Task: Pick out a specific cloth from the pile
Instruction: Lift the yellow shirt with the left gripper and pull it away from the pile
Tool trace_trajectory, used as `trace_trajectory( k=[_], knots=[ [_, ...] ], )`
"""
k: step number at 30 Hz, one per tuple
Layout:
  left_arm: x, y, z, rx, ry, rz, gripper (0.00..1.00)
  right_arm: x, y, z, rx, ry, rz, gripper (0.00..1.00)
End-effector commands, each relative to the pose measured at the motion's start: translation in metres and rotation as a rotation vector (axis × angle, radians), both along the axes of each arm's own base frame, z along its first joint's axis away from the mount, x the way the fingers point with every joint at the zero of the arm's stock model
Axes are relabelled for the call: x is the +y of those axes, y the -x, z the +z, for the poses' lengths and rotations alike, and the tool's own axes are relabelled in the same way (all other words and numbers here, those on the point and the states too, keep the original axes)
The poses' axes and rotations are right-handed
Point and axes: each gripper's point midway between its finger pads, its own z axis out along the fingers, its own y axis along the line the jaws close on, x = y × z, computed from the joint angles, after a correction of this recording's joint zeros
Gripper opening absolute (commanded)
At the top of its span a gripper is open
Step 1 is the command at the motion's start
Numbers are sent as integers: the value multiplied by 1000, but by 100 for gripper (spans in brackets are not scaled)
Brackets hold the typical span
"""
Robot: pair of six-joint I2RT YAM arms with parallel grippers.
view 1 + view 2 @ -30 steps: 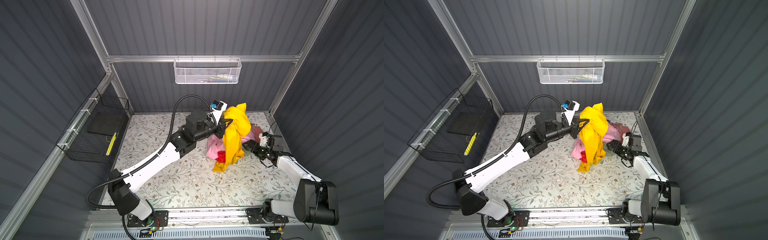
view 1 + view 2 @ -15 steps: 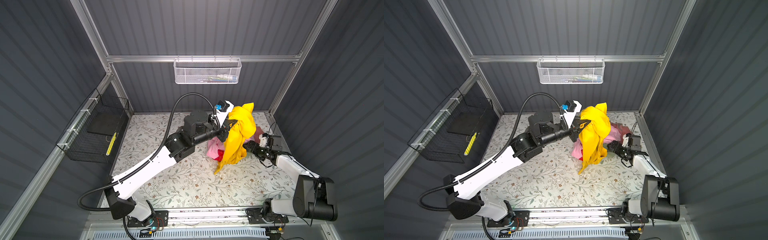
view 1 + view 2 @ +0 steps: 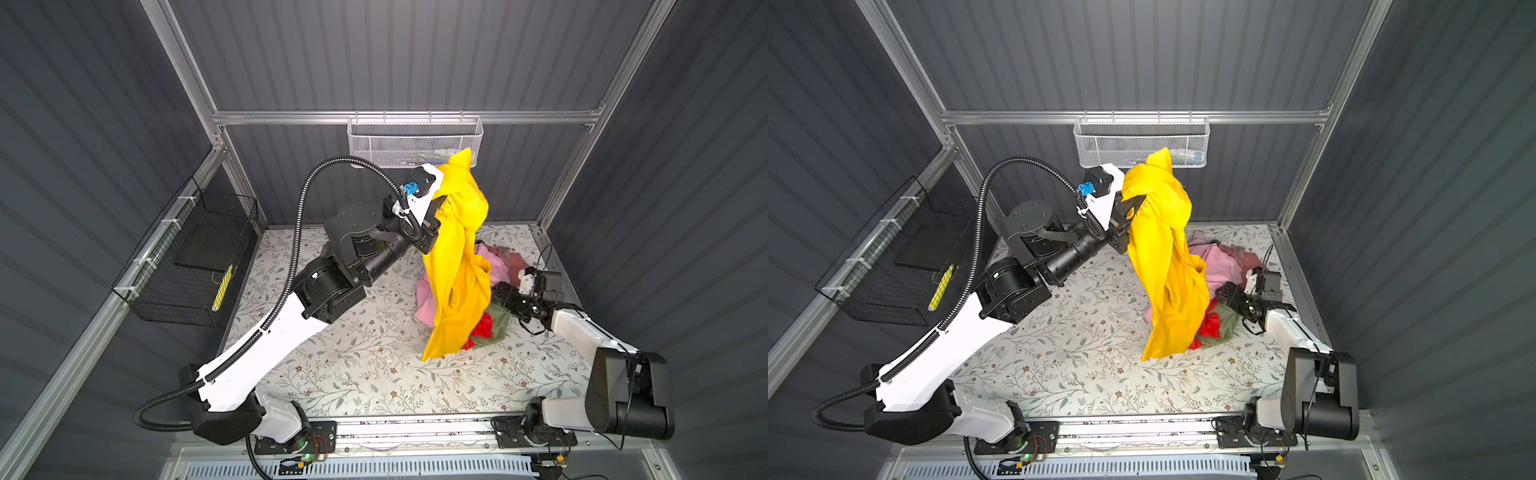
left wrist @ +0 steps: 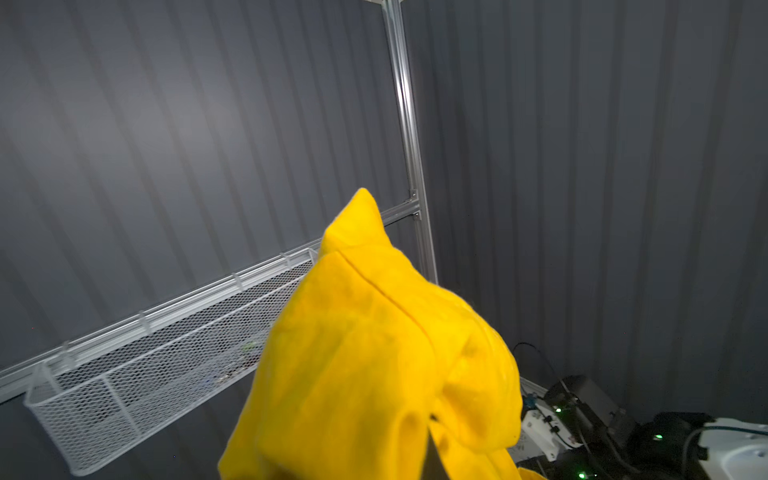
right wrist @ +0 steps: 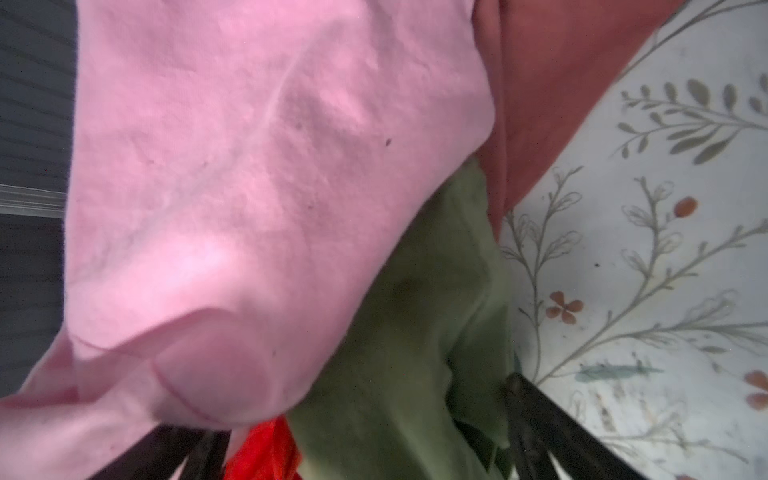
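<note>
Yellow, one cloth grasped by left end effector; right end effector released.

Grey ribbed walls are enclosing a floral bench; a white mesh basket and a black wire basket are hanging from aluminium rails.

Cloth aloft in L gripper, over left of pile; R gripper at its right.
</note>
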Motion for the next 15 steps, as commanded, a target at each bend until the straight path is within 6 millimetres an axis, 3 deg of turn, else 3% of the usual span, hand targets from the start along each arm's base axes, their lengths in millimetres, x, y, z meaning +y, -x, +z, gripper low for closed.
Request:
trace_trajectory(
  k=[1, 6, 10, 15],
  knots=[
    [31, -22, 2, -41, -55, 177, 0, -5, -2, 12, -39, 40, 6, 99],
    [80, -66, -28, 54, -73, 305, 0, -14, 2, 21, -61, 94, -22, 99],
    [110, -90, -54, 77, -154, 436, 0, -18, 4, 30, -79, 126, -30, 99],
    [165, -111, -57, 107, -132, 525, 0, -20, 8, 33, -78, 148, -30, 99]
  ],
)
